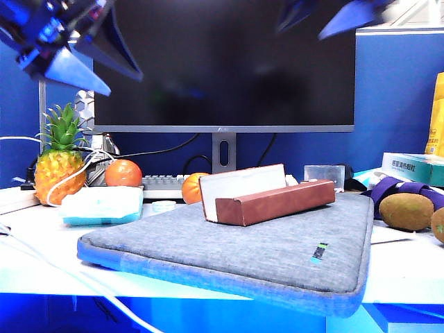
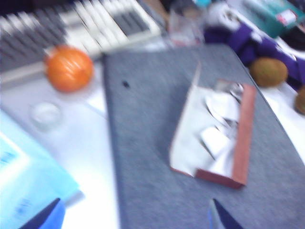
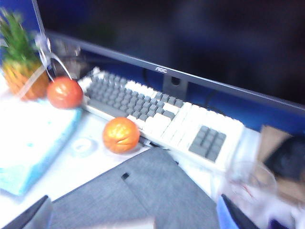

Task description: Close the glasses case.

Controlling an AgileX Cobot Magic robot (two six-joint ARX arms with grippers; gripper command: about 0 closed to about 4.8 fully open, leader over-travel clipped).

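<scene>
Overhead, both wide-spread: left gripper (image 1: 104,66), right gripper (image 1: 326,17), well above flap-up glasses case (image 1: 270,201) mid-sleeve (image 1: 208,243).

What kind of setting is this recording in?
Most likely an office desk in a cubicle: a large dark monitor stands before blue partition walls, a keyboard sits under it, and the glasses case lies open on a grey laptop sleeve.

Bright, bluish-tinted light fills all three views. The exterior view is sharp on the worktop (image 1: 28,277), though both arms overhead smear with motion. Both wrist views are blurred, perhaps from camera movement; the monitor (image 1: 229,62) stays dark.
</scene>
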